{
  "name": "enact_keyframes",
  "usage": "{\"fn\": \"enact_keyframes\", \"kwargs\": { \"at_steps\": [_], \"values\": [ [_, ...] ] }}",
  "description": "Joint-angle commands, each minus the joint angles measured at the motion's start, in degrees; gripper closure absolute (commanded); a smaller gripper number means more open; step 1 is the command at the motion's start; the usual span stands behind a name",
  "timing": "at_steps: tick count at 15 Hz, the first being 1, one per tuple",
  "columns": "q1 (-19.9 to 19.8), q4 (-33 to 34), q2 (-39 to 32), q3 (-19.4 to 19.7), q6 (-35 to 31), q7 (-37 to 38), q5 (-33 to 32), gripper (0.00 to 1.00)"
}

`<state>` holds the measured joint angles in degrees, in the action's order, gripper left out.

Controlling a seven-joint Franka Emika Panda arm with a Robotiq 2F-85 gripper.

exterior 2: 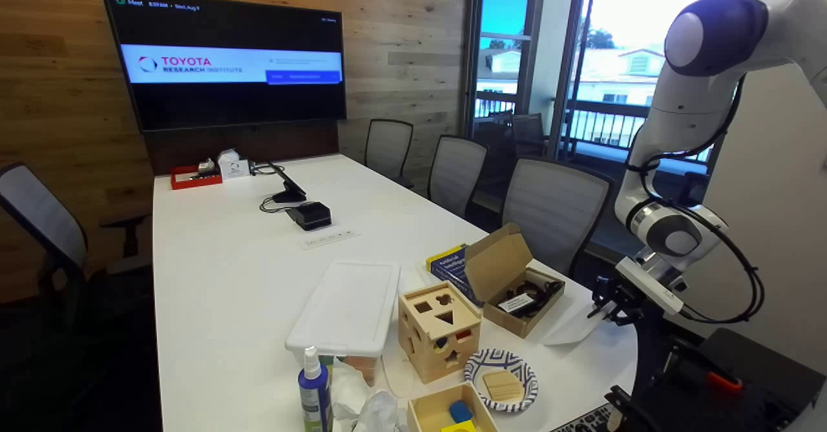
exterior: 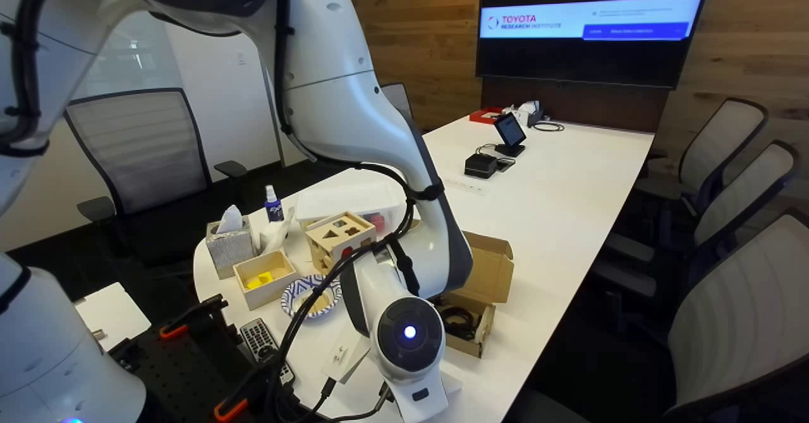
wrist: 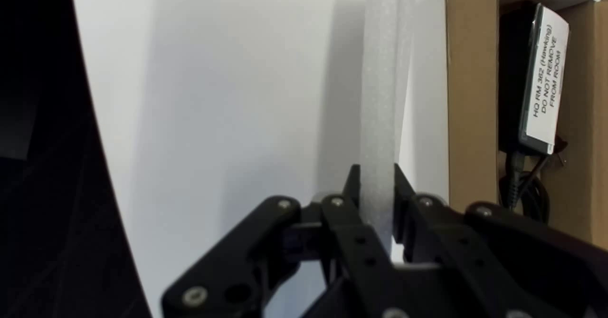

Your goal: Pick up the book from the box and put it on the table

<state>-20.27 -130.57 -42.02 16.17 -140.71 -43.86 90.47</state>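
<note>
Where the glossy white table [exterior 2: 219, 277] spreads across an exterior view, a clear plastic bin with a white lid [exterior 2: 349, 306] stands at lower centre. Right of it sits a pale wooden cube with cut-out holes [exterior 2: 420, 338]; beyond, the blue book with yellow edging [exterior 2: 452, 272] lies on the table right of centre, partly hidden by the raised flap of the shallow tan cardboard box [exterior 2: 507, 322]. That box holds a labelled black adapter [wrist: 546, 82] and black cable [wrist: 536, 194]. At the frame's right, the jaws of the black gripper [exterior 2: 604, 312] pinch a thin whitish sheet [wrist: 380, 94], edge-on in the wrist view.
</note>
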Motion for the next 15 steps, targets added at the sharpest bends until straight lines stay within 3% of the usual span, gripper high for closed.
{"fn": "enact_keyframes", "kwargs": {
  "at_steps": [1, 5, 8, 15],
  "values": [
    [0.3, 0.3, -0.2, 0.9, 1.1, -1.5, 1.1, 0.55],
    [0.7, -1.6, 1.4, 2.5, 1.2, 0.7, -3.8, 0.24],
    [0.7, -3.4, 2.9, 3.8, 1.5, 3.4, -11.1, 0.02],
    [0.7, -7.4, 13.4, 4.2, 1.1, 10.3, -20.7, 0.0]
  ]
}}
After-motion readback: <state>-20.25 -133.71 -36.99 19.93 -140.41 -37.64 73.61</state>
